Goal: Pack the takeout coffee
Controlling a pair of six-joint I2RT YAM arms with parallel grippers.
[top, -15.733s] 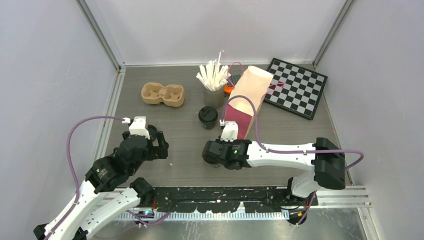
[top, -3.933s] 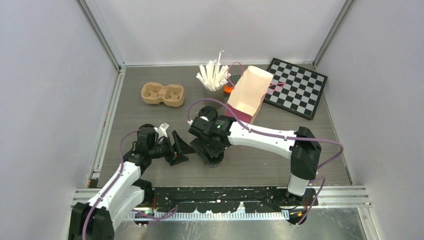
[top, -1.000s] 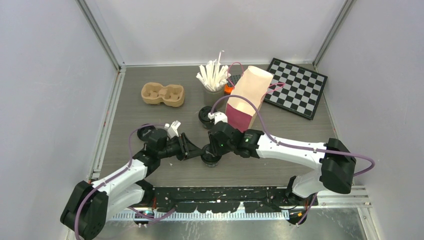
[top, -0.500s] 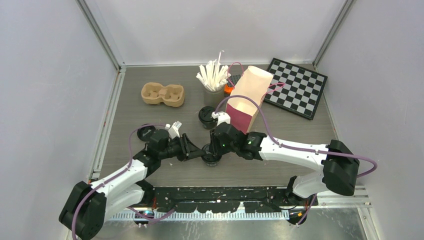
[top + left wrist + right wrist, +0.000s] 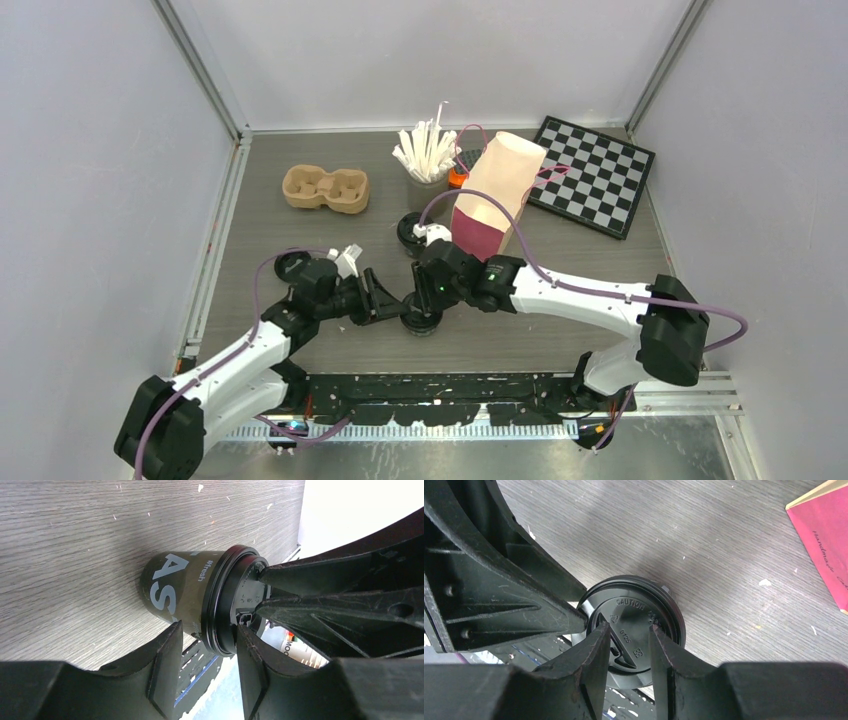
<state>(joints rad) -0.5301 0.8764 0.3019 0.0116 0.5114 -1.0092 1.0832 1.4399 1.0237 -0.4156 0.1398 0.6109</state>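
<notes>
Cups number two: near cup (image 5: 421,320), far cup (image 5: 412,231).

Right gripper (image 5: 629,630), w/ jaws a little apart, rested its tips on the takeout coffee's black lid (image 5: 639,597), embossed "CAUTION", on the wood-grain table (image 5: 704,545). Left gripper's fingers (image 5: 514,610) touched the lid's rim at left. Red bag corner (image 5: 824,535) top rt.

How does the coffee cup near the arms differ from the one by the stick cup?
The near cup has both grippers at its lid; the far cup stands free. The far cup stands by the grey stick cup; the near cup is well apart from it. Both are black-lidded and upright.
</notes>
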